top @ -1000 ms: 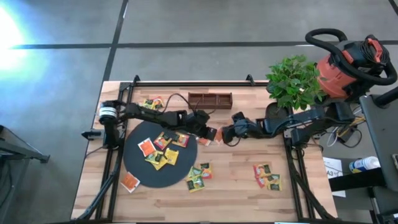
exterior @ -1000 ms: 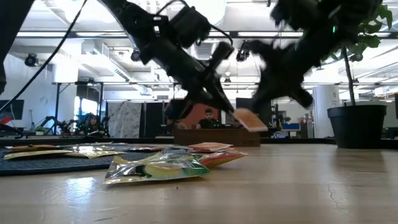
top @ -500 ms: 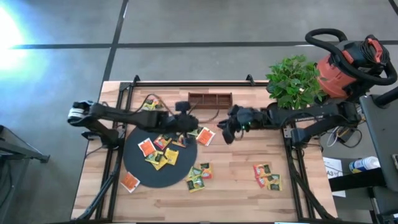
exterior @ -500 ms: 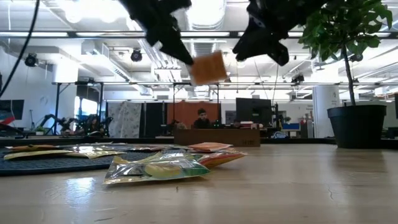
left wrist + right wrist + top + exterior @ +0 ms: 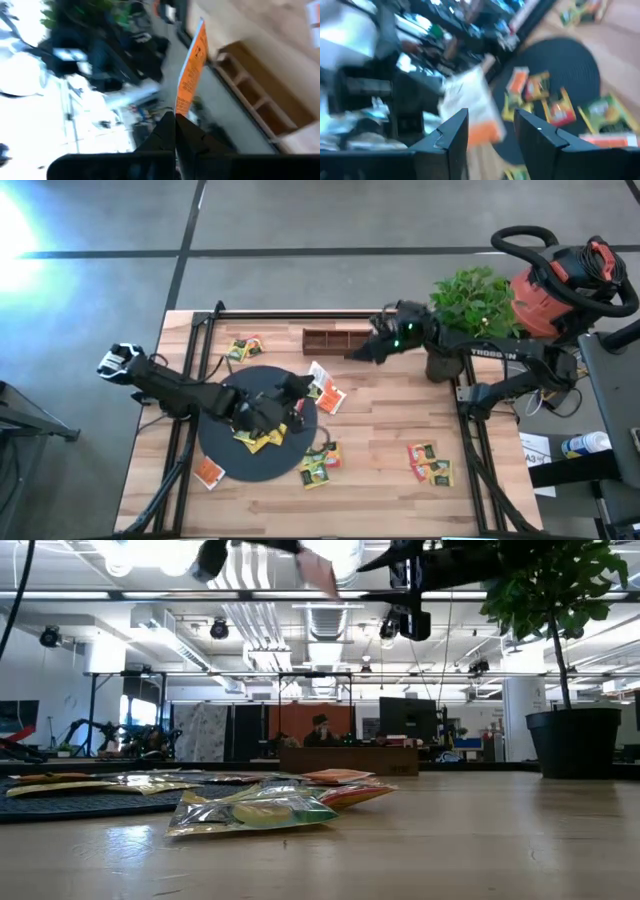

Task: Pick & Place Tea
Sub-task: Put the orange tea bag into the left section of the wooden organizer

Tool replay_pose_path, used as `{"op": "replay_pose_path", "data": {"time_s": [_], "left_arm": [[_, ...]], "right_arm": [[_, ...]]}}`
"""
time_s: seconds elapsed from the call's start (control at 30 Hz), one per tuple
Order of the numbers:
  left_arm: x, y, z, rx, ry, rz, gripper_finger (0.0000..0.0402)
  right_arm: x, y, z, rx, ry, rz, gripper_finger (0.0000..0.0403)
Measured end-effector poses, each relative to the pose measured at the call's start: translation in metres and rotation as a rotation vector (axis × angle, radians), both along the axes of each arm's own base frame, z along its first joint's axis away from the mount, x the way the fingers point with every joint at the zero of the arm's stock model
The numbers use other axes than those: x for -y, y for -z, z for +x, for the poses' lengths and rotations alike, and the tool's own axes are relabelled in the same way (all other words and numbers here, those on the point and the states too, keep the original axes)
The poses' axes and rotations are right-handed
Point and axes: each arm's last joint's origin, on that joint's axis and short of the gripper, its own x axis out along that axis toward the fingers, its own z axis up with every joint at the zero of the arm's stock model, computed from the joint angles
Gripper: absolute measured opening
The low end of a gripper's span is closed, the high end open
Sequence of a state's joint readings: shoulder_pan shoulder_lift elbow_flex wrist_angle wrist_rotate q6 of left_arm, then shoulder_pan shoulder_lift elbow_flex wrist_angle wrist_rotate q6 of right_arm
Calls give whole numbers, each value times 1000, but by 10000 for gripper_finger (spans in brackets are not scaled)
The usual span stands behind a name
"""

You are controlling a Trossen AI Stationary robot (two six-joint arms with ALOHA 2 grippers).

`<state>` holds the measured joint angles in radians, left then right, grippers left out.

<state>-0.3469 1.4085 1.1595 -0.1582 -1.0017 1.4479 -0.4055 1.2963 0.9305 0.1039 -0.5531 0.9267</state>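
Left pincer (image 5: 175, 120) clenched on orange tea packet (image 5: 192, 70), right pincer (image 5: 490, 125) spread apart, holding nothing

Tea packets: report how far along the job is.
Done: no packet shows in the wooden tray. In hand: the left gripper is shut on an orange packet, held up; the right gripper is open near the tray. Left: loose packets lying on the black disc and the table.

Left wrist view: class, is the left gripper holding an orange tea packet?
Yes, the shut left gripper pinches the orange tea packet by its edge.
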Motion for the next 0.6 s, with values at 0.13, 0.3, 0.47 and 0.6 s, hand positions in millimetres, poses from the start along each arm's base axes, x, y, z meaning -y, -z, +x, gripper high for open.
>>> {"op": "replay_pose_path", "data": {"time_s": [0.13, 0.3, 0.47, 0.6], "left_arm": [[4, -17, 0, 63, 7, 2, 0], [10, -34, 2, 190, 56, -31, 0], [14, -49, 2, 267, 81, -47, 0], [14, -55, 2, 277, 90, -45, 0]], "right_arm": [[17, -9, -3, 39, -17, 10, 166], [19, -23, 6, 93, -129, -54, 175], [21, -30, 21, 112, -237, -35, 180], [20, -42, 34, 141, -313, -30, 180]]}}
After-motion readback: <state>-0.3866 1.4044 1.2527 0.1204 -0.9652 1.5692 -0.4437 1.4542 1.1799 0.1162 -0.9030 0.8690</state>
